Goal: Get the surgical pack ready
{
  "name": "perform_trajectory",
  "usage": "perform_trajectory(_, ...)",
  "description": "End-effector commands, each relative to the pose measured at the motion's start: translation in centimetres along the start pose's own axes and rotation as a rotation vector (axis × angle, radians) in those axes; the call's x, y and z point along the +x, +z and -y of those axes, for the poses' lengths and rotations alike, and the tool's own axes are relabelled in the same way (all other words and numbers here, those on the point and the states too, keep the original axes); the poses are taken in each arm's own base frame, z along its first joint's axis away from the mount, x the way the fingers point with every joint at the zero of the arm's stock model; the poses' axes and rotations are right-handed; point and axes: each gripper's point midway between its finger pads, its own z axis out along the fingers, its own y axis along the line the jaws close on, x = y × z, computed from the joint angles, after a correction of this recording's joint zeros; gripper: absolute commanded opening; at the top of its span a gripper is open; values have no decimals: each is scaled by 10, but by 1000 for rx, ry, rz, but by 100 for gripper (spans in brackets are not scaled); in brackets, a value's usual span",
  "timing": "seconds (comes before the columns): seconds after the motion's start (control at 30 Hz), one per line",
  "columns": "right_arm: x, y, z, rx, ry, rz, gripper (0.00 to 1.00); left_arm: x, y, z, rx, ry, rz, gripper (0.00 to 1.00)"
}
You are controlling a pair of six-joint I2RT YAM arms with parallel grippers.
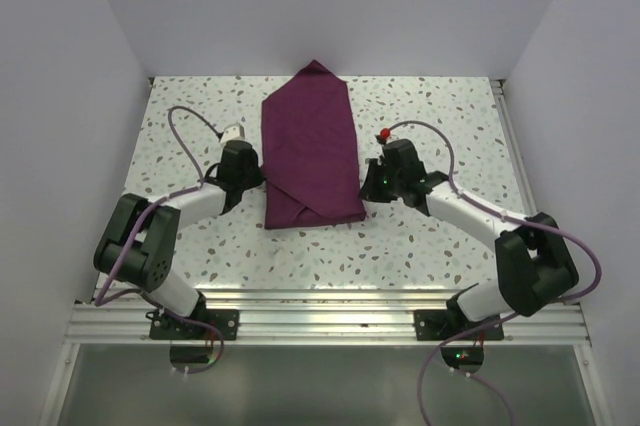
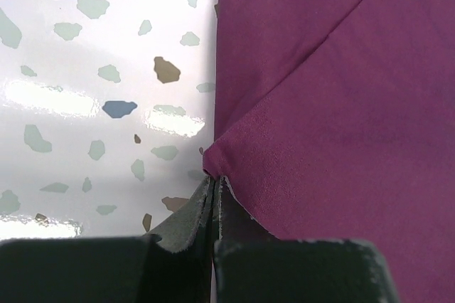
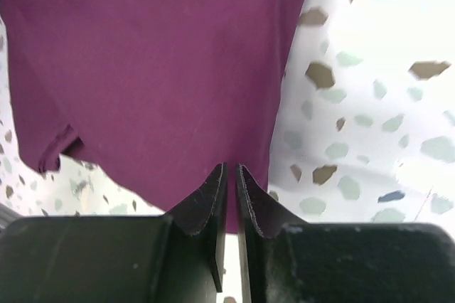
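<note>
The left end effector (image 2: pixel 215 179) is closed at one edge of the folded purple cloth (image 1: pixel 312 151), the right end effector (image 3: pixel 229 169) is just above the opposite edge, contents hidden.

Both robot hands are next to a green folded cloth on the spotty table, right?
No, the folded cloth is purple, not green; the top view shows it. The left gripper and right gripper are indeed next to it on the spotty table.

Speckled table (image 1: pixel 440 236); folded purple cloth (image 1: pixel 312 151) lies centred, apparently flat.
</note>
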Motion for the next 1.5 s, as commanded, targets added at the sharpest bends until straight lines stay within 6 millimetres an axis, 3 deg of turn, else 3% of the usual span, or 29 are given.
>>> perform_trajectory(0.0,11,-7,-13,-48,-19,3,13,-23,5,-3,-15,10,72,0)
perform_trajectory(0.3,53,-10,2,-6,-40,-71,6,-18,11,-4,-20,13,57,0)
perform_trajectory(0.4,48,-18,4,11,-42,-46,6,-19,11,-4,-19,11,60,0)
perform_trajectory(0.5,31,-24,-6,-1,-50,-12,6,-19,10,-4,-20,14,61,0)
perform_trajectory(0.63,5,-27,-33,-74,-60,18,6,-19,10,-4,-18,16,59,0)
perform_trajectory(0.8,12,-17,-42,-107,-72,-23,5,-19,11,-2,-9,15,59,0)
perform_trajectory(0.93,34,-11,-43,-110,-100,-77,5,-19,11,-3,-14,19,60,0)
perform_trajectory(1.17,71,-11,-11,-29,-82,-113,2,-20,12,-3,-16,20,60,0)
perform_trajectory(1.37,65,-29,-8,-14,-80,-63,2,-18,14,-4,-22,25,56,0)
perform_trajectory(1.43,49,-32,-16,-23,-95,-37,6,-18,13,-4,-21,26,57,0)
perform_trajectory(1.47,45,-30,-17,-11,-110,-38,14,-18,14,-4,-20,24,57,0)
